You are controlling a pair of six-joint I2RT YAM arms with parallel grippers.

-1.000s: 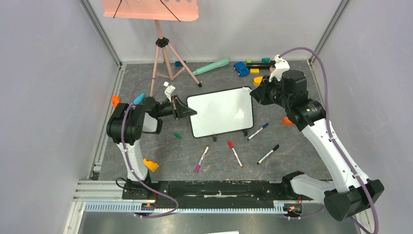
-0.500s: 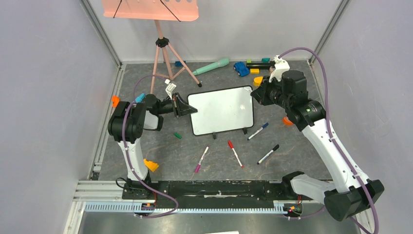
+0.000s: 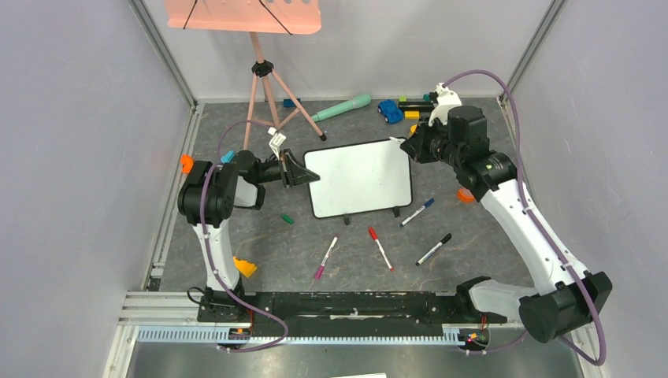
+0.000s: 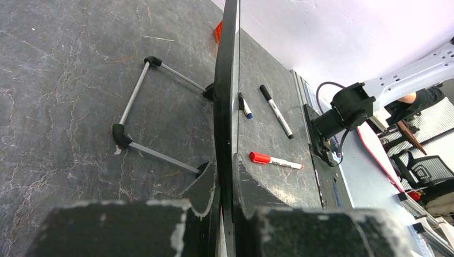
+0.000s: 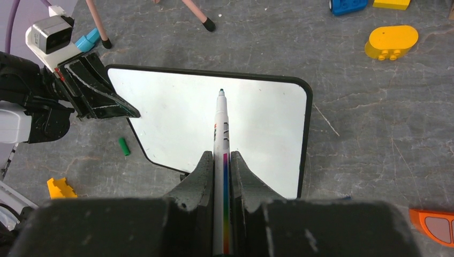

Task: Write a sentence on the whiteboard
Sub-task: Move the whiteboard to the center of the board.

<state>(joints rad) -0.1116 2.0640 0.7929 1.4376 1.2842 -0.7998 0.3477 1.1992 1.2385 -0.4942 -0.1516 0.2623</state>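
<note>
The whiteboard (image 3: 358, 177) stands tilted on its little feet in the middle of the mat. Its face (image 5: 176, 118) is blank white, and no sentence shows on it. My left gripper (image 3: 303, 175) is shut on the board's left edge. In the left wrist view the board is edge-on (image 4: 227, 80) between the closed fingers of that gripper (image 4: 227, 171). My right gripper (image 3: 410, 148) hovers at the board's far right corner, shut on a white marker (image 5: 220, 134) with a rainbow stripe. The dark-green tip points over the board's upper part. Whether it touches, I cannot tell.
In front of the board lie purple (image 3: 326, 257), red (image 3: 381, 249), blue (image 3: 416, 212) and black (image 3: 434, 249) markers and a green cap (image 3: 287, 219). A salmon-pink tripod stand (image 3: 268, 87) rises at the back left. Toys, among them a blue car (image 3: 390, 110), line the back edge.
My right arm has shifted a little back and left with the marker, toward the board's far right corner. The left gripper and the board have edged slightly back.
</note>
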